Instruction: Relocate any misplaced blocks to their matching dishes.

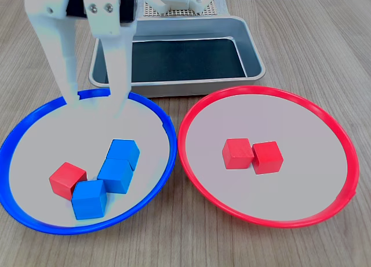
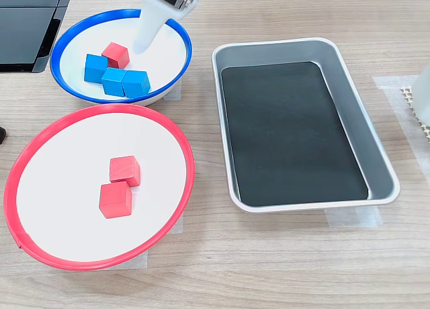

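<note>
The white claw hangs over the far edge of the blue plate, its two fingers spread apart with nothing between them. Three blue blocks lie bunched in that plate, touching one another, and one red block sits against them on the first exterior view's left. The red plate, just beside the blue one, holds two red blocks touching side by side. A grey tray with a dark floor lies behind both plates on the wooden worktop.
</note>
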Controlling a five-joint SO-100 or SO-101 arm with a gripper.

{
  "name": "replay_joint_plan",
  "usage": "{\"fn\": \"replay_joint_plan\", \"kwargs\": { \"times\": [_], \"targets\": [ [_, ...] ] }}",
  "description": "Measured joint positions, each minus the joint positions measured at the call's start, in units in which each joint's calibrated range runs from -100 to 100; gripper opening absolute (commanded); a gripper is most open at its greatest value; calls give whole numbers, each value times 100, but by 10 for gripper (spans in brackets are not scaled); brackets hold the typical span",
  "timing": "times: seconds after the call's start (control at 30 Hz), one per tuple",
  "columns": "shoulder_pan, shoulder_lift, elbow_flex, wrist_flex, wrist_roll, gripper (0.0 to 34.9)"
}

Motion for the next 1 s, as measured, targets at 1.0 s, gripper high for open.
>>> {"fn": "replay_joint_plan", "kwargs": {
  "times": [1.0],
  "targets": [
    [106,1049,-254,-628,-20,106]
  ]
}}
